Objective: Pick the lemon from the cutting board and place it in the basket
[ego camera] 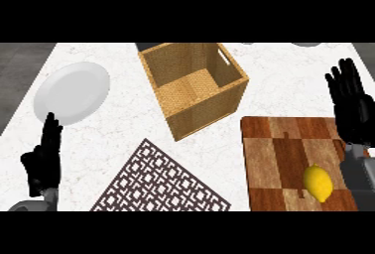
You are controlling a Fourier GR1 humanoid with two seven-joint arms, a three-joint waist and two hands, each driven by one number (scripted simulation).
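Lemon sits near the cutting board lower right edge. Right hand is spread open further up that edge, left hand open at the bench left edge, both empty.

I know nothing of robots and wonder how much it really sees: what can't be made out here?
Head view:
The cutting board: lower end cut off by the picture's edge; right side hidden by the right hand and its forearm.
The mat: near corner cut off below.
The pale thing at the top edge: mostly cut off, cannot be named.
The dark thing behind the basket: mostly hidden by the basket's wall.
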